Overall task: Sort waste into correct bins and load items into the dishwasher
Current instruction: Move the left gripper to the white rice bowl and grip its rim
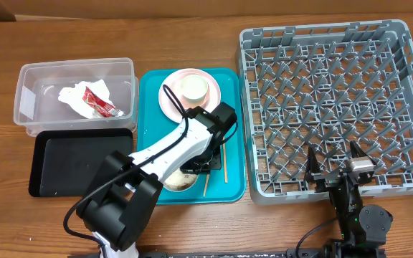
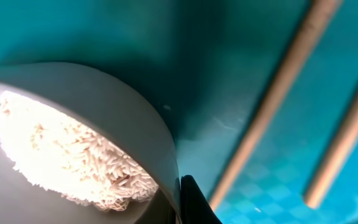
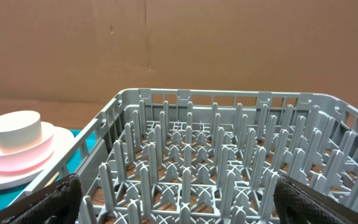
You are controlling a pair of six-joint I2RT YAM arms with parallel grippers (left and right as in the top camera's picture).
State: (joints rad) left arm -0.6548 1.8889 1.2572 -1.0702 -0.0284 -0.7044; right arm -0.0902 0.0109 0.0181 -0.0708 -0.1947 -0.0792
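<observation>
Left gripper (image 1: 192, 168): fingers were shut right down, and it looked to us like a pinch on the rim of the rice bowl (image 2: 104, 93) at the near end of the teal tray (image 1: 231, 190). We figured that was for lifting and tipping it.
Right gripper (image 1: 333, 161): fingers were spread wide with nothing in them, parked over the near edge of the grey rack (image 1: 407, 43), probably waiting for dishes.
Waste: the napkin (image 1: 74, 97) and sauce packet (image 1: 100, 104) sat in the clear tub (image 1: 27, 79), far left. The rice (image 2: 61, 155) was in the bowl.
Left wrist cam: it gave us the grains, one finger (image 2: 194, 199) against the bowl wall and the chopsticks (image 2: 272, 99) to the right. Overhead, the arm covered most of that.
Overhead: only this view showed us both bins, with the black tray (image 1: 56, 168) just near of the tub.
</observation>
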